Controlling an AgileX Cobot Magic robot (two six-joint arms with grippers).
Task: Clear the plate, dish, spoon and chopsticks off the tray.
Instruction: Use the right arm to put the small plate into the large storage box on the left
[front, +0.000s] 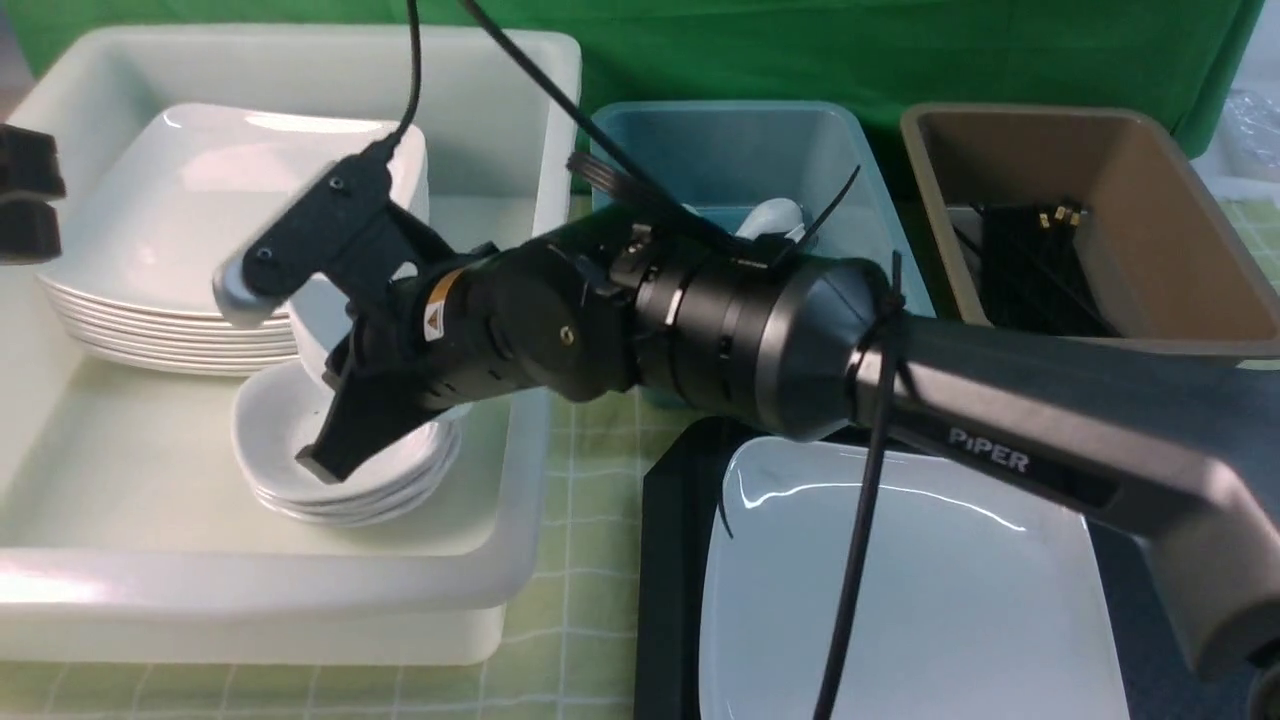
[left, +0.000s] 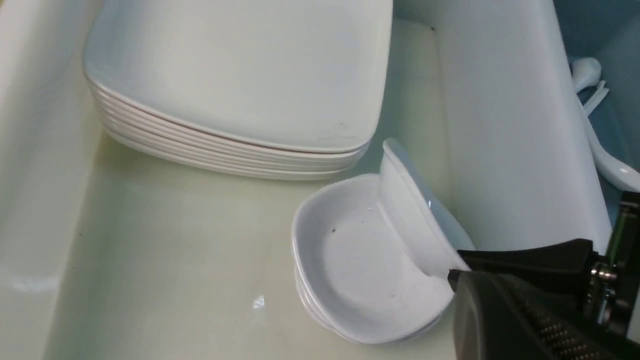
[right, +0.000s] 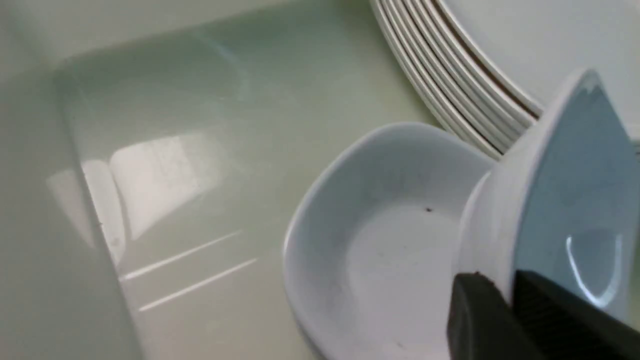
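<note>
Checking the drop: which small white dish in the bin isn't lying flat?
The small white rounded dish tipped on edge in the right gripper; the other dishes lie stacked flat beneath.

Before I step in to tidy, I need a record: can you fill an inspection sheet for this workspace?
Surface: green checked tablecloth; black tray at the near right.
Job's things: plate lies on the tray; dish tilted over the small-dish stack in the white bin; spoons in teal bin; chopsticks in brown bin.
Clutter: plate stack in the white bin.
Grippers: right gripper grips the dish rim; left gripper at the front view's left edge, shut.
Cables: black cable hangs across the plate.
Surroundings: green backdrop.
</note>
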